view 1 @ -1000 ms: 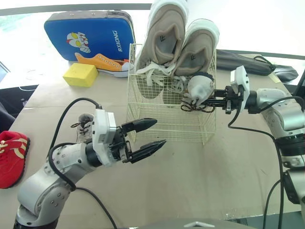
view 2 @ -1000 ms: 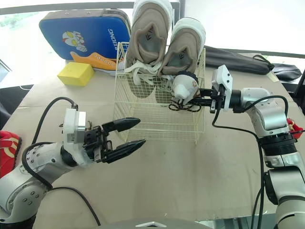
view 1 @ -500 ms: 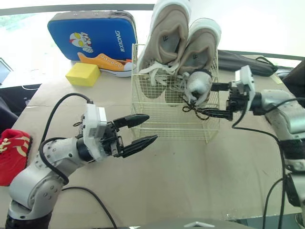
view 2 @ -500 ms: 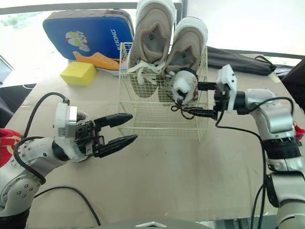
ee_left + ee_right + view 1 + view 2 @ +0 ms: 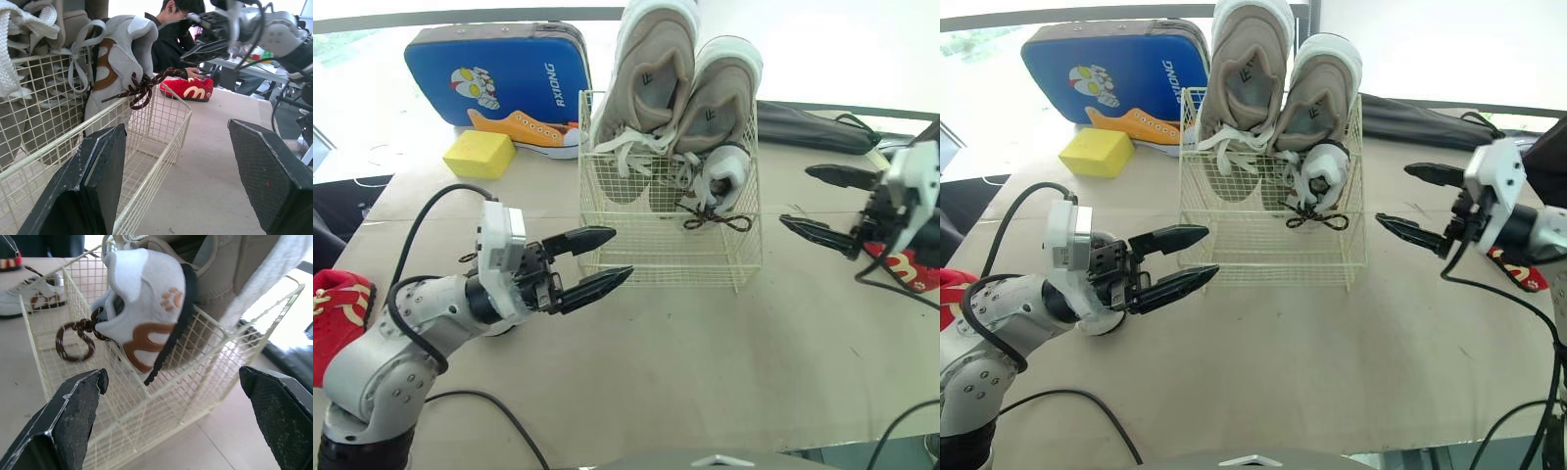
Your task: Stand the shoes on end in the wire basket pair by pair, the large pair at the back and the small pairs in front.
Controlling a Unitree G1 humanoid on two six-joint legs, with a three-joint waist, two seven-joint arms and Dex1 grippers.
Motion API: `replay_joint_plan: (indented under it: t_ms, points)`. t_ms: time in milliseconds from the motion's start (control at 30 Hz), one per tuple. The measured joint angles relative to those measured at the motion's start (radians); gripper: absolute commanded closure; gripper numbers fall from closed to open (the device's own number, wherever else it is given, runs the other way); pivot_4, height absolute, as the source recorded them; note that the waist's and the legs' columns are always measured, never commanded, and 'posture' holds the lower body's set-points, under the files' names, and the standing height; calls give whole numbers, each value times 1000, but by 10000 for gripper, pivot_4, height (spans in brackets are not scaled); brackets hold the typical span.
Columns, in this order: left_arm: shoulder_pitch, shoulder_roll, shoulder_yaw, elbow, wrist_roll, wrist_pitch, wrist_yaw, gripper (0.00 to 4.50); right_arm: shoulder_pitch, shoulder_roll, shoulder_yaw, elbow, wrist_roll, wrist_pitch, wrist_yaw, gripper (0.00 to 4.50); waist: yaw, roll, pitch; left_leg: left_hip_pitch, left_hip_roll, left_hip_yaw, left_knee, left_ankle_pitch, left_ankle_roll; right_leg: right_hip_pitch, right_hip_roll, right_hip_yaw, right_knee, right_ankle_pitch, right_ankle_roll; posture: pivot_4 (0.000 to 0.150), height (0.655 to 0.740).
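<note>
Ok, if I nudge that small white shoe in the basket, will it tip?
Probably tippy: the small shoe stands on end, propped against the basket wall, so a nudge could topple it. It looks soft and light, likely to squash when gripped. Its brown laces drape loose over the wire and may snag.

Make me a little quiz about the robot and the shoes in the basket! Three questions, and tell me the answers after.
1. True or false: the right gripper is holding the small white shoe.
2. The large beige shoes stand: A) at the back of the wire basket, B) at its front, C) outside it.
3. How many small shoes can you see in the basket?
Key: 1 false; 2 A; 3 one.
</note>
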Motion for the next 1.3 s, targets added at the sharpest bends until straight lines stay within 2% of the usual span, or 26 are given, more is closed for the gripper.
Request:
replay_joint_plan:
  t_ms: [133,300,433,533,700,867,1000,1167,1300]
  points:
    - [55,-3,52,-2,-23,20,53,8372,34,20,-2,-152,29,17,-73,447,-4,1,0,1,3,0,-1,0,0,-1,1,1,0,0,0,1500,7400]
    - [136,-12,219,44,-118,108,273,8372,48,110,180,-353,71,30,-141,447,-1,-1,0,0,4,-1,-1,0,0,-2,3,-1,0,-1,2,1500,7400]
    - [248,110,415,214,-237,298,389,8372,26,152,270,-422,122,16,-130,447,-1,-2,0,1,3,-2,-1,0,0,-2,4,-1,1,-3,4,1500,7400]
    - [275,199,490,367,-328,445,401,8372,26,136,276,-419,137,0,-91,447,5,-2,0,1,1,-3,-1,0,-1,-1,2,-1,2,-3,4,1500,7400]
    - [219,323,459,596,-355,615,312,8372,22,96,272,-413,148,-21,-47,447,2,-2,0,2,0,-3,-1,-1,-3,-2,2,-1,7,-4,4,1500,7400]
    - [41,372,235,764,-201,624,212,8372,26,63,265,-421,158,-17,-51,447,-2,-2,0,2,0,-1,-2,-1,-8,-6,1,0,12,-5,3,1500,7400]
    - [-21,381,131,849,-87,599,113,8372,57,26,241,-460,190,-2,-68,447,-5,-4,-1,1,0,0,-3,1,-12,-8,1,0,12,-5,1,1500,7400]
    - [-80,404,179,999,-58,617,-43,8372,128,-29,168,-512,245,27,-104,447,-2,-7,-1,0,1,0,-3,-1,-7,-9,0,0,12,-5,3,1500,7400]
    - [-89,440,220,1030,-36,641,-115,8372,134,-44,150,-528,280,29,-118,447,-1,-8,0,0,0,0,-3,-1,-7,-9,-2,0,12,-5,3,1500,7400]
